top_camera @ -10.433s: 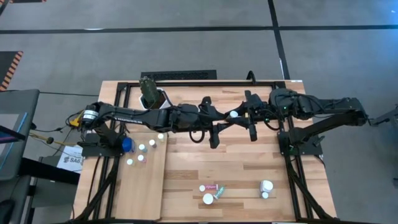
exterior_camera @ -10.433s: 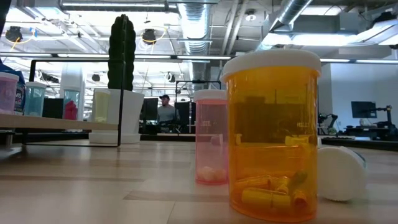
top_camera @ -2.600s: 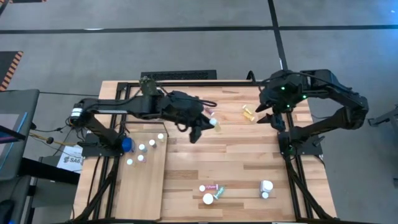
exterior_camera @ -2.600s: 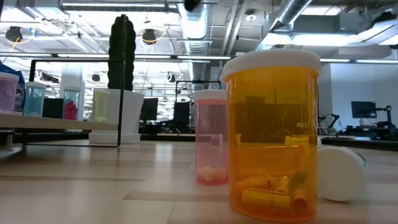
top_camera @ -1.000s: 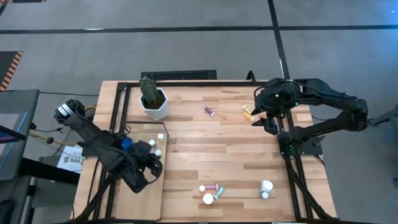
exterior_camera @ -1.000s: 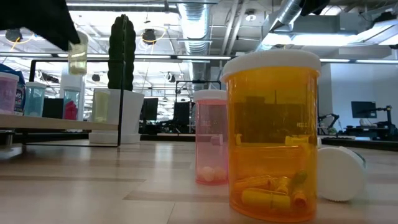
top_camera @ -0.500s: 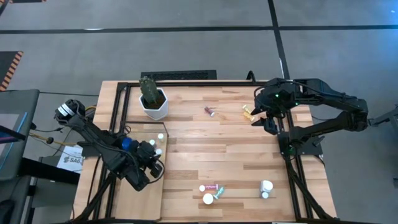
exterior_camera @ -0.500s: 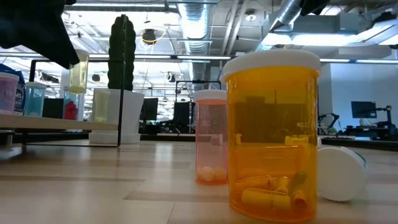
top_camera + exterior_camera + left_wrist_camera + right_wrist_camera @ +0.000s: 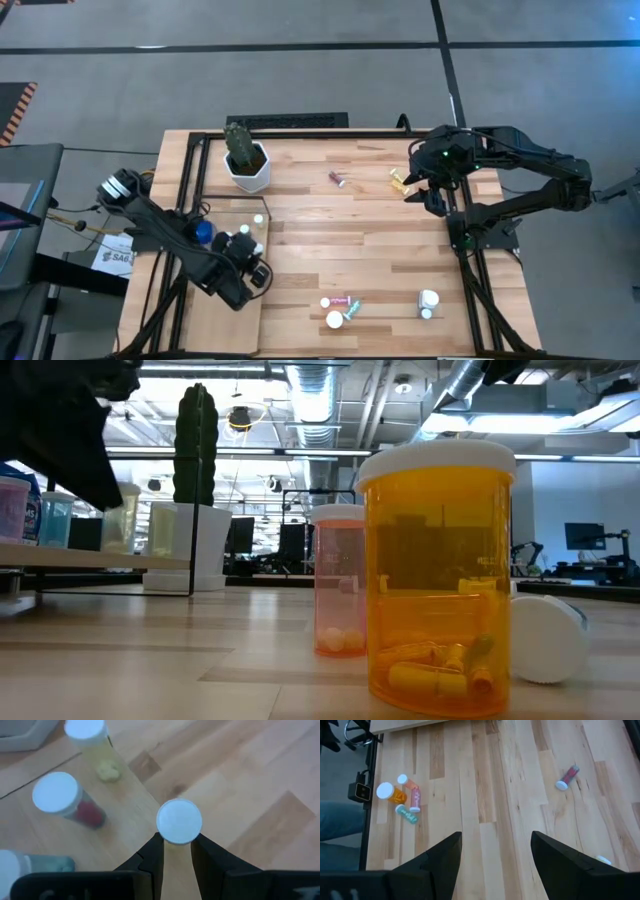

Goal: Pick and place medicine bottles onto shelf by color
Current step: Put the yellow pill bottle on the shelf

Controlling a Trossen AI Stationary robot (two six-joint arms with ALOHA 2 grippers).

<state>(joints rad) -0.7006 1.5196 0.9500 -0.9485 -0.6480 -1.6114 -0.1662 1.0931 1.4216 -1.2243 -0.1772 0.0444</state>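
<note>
1. White-capped pale yellow bottle [image 9: 179, 821] sits clamped between the fingers of my left gripper [image 9: 176, 851], upright over the shelf [image 9: 215, 300] at its edge nearest the table's middle.
2. Just beside it on the shelf I see a second yellowish bottle [image 9: 95, 742], a red-filled one [image 9: 65, 800] and a teal one [image 9: 30, 865], all standing.
3. My right gripper [image 9: 495, 852] hangs with its fingers spread wide and empty above the tabletop [image 9: 340, 230] on the far right side.
4. An amber bottle [image 9: 399, 182] lies near that gripper; a pink bottle [image 9: 338, 179] lies toward the white plant pot [image 9: 246, 168].
5. Near the front edge, an amber bottle [image 9: 438, 575], a pink one [image 9: 340, 580] and a white cap [image 9: 547, 638] cluster together.
</note>
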